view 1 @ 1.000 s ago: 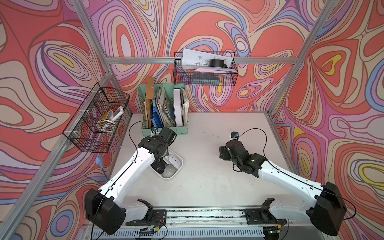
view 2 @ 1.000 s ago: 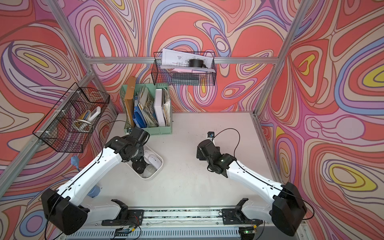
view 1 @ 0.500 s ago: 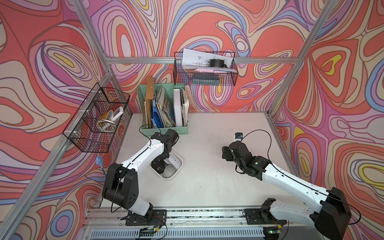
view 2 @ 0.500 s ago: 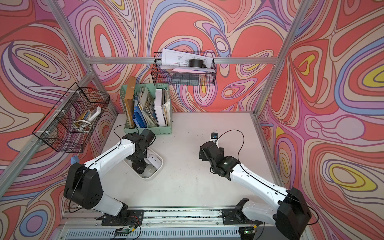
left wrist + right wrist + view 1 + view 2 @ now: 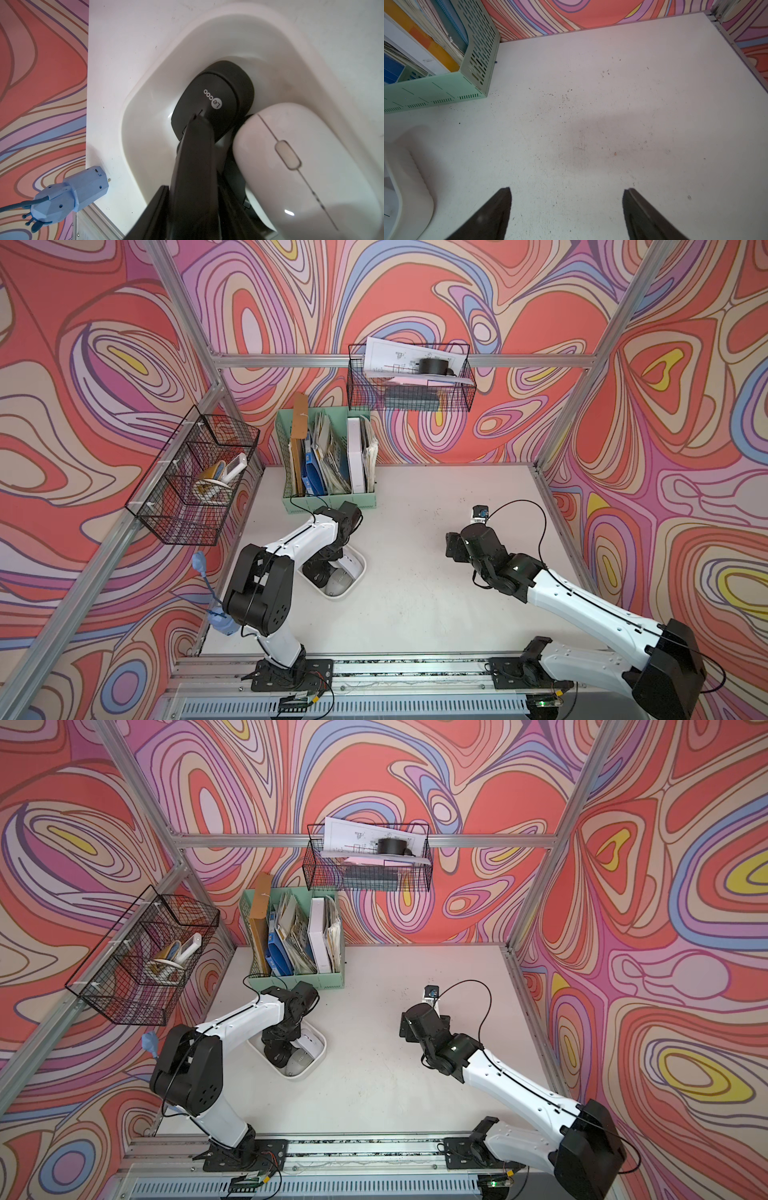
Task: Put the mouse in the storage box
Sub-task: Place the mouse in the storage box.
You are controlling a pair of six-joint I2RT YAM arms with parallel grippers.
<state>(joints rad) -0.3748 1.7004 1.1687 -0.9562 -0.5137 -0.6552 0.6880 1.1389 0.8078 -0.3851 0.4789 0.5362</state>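
The black mouse (image 5: 214, 97) already lies inside the storage box (image 5: 128, 99); whether the left tool (image 5: 216, 126) grips it is unclear, and the right tool (image 5: 568, 190) is open and empty.

left arm (image 5: 299, 537) folded, right gripper (image 5: 566, 189) spread

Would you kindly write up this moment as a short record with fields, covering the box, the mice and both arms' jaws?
Box: small white oblong plastic storage box, on the white table, near the mint-green file organiser
Contents: black computer mouse and white computer mouse, side by side
Left jaws: inside the box at the black mouse; grip cannot be told
Right jaws: open, empty, above bare table
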